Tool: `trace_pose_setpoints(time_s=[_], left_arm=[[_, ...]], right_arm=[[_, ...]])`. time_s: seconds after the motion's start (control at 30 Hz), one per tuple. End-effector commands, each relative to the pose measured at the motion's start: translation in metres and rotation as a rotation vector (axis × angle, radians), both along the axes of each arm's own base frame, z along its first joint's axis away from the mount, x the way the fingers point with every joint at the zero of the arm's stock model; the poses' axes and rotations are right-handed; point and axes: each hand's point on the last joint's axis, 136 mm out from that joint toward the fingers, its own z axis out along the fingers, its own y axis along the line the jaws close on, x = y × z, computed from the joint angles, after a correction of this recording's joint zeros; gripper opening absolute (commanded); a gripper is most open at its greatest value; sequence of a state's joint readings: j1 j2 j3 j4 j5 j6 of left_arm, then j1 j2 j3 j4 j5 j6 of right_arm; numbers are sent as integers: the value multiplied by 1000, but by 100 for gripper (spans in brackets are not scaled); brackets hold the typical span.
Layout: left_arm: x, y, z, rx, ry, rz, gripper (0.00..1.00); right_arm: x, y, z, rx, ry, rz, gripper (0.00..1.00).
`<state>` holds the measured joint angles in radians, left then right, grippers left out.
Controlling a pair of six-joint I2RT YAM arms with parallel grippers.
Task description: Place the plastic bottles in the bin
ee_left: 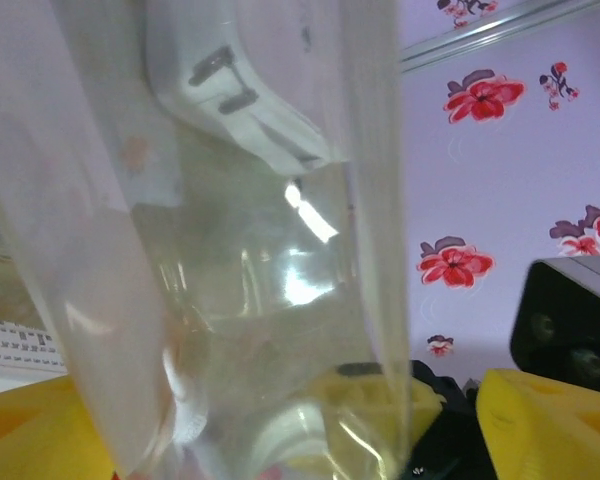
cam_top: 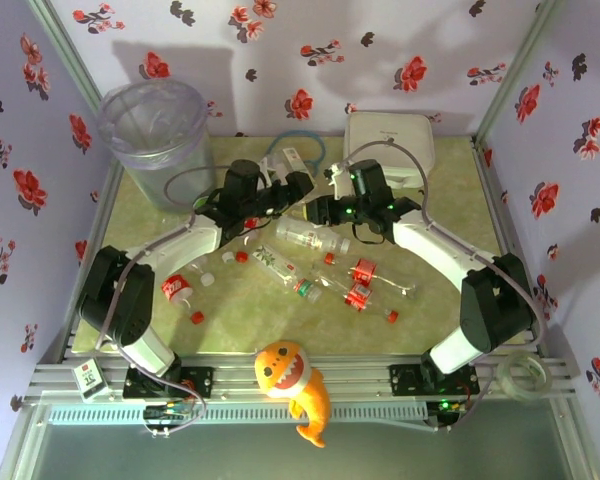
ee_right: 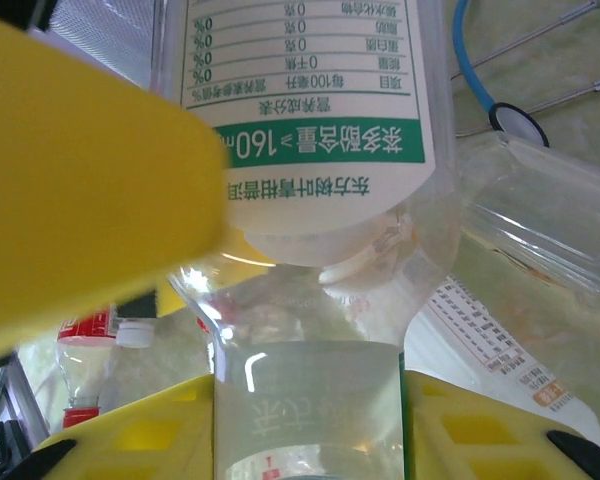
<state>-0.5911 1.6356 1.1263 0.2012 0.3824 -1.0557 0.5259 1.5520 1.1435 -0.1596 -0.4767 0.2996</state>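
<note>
Clear bottles [cam_top: 310, 240] mid-table, bin [cam_top: 155, 130] far-left

Bright even light, blurred wrist close-ups

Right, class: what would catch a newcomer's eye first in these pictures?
Probably the bright orange plush fish, front and centre on the near metal rail. Then the red-capped clear plastic bottles scattered across the pale green tabletop, and the large round translucent grey bin in the far left corner.

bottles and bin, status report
Left gripper around clear bottle, grip unclear. Right gripper shut on same bottle. Bin far left; loose bottles on table.
</note>
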Motion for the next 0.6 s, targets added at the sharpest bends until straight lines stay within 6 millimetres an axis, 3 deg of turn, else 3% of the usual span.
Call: trace_pose_setpoints(time_s=[0.0,0.13,0.27,0.33,0.43,0.57], left_arm=[[-1,-10,12,-25,-17,-31,81],[2,-13,13,-29,-18,-31,71],[7,-13,20,-33,-35,-28,54],[10,-11,27,-31,-53,-26,46],[17,-5,44,-14,-92,-23,44],[31,15,77,32,-161,-2,44]], right_arm=[[-7,10,14,41,-38,46,39],[-10,13,15,43,-44,59,39],[-12,12,17,43,-49,60,41],[-13,11,19,41,-53,60,48],[-14,8,24,36,-68,53,71],[-15,-5,30,10,-85,22,81]])
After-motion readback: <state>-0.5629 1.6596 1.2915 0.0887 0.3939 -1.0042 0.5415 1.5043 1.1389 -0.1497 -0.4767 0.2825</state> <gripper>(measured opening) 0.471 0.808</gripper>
